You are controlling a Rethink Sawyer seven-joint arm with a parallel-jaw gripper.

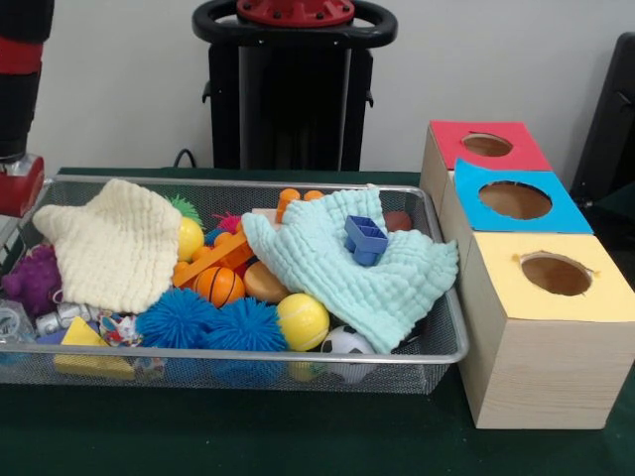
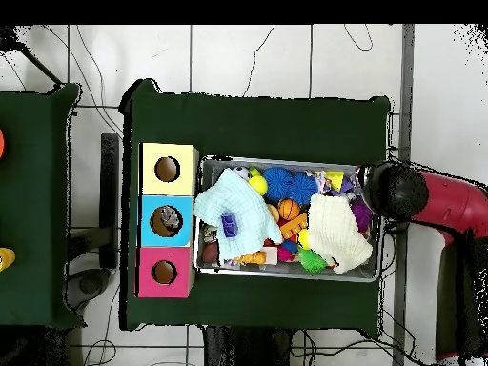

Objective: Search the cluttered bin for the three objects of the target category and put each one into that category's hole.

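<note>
A wire mesh bin [image 1: 437, 349] is set on a dark green table [image 1: 298, 441], filled with mixed toys. Just beside it, three wooden boxes are lined in a row, each with a round hole in a coloured top: a yellow-topped box [image 1: 556, 273], a blue-topped box [image 1: 516, 200] and a red-topped box [image 1: 487, 145]. In the overhead view the blue one lies between the other two.

Inside the bin, a cream knitted cloth [image 1: 114, 243] is draped over the toys at one end, and a pale mint cloth [image 1: 347, 263] is spread over the other end, nearest the boxes. A small blue square frame piece [image 1: 365, 239] is seen resting on top of the mint cloth. Between and before the cloths, two blue spiky balls [image 1: 213, 322], a small orange basketball [image 1: 219, 286], a yellow ball [image 1: 302, 320], a miniature football [image 1: 347, 342], a purple bumpy toy [image 1: 33, 278] and a yellow wedge block [image 1: 84, 337] are visible.

The red and black arm [image 2: 429, 195] is seen at the bin's end away from the boxes, over the rim beside the cream cloth. Its tool is hidden beneath the arm's own body, so whether it is released or clenched cannot be told; nothing is seen held by it. Which toys belong to the target category cannot be judged; most appear to lie in the bin, but something grey shows inside the blue-topped box.
</note>
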